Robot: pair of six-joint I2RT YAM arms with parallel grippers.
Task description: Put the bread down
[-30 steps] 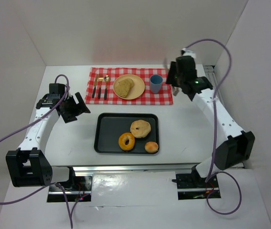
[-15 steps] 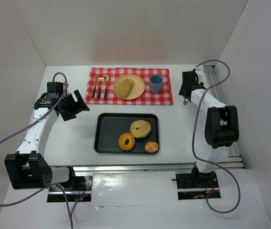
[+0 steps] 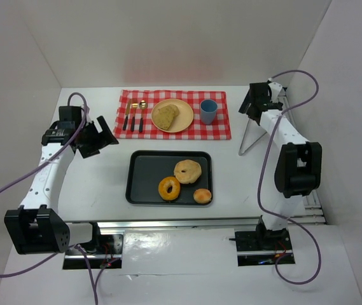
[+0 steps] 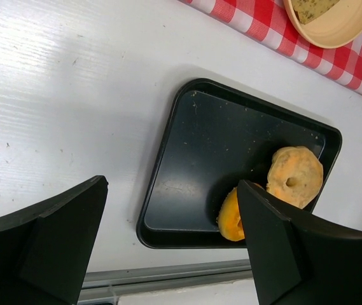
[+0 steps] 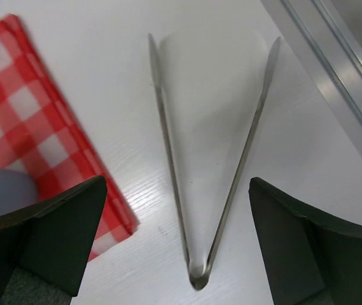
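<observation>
White walls box in a faintly grained white table, and the black tray near its front edge is my landmark. It is matte with a raised rim and rounded corners. It holds a pale bagel, a glossy orange ring doughnut and a small round bun. Behind the tray lies a red-and-white checked cloth with a tan plate on it. The bread, a rough-crusted wedge, rests on that plate, so I judge the placing done. A blue cup and cutlery flank the plate like a table setting. Right of the tray and further back, thin polished steel tongs lie flat on the table. Their arms have sprung into a V because nothing squeezes them. My right gripper hovers over them, jaws spread wide and holding nothing. My left gripper hangs left of the tray, likewise spread and empty, looking down at it.
</observation>
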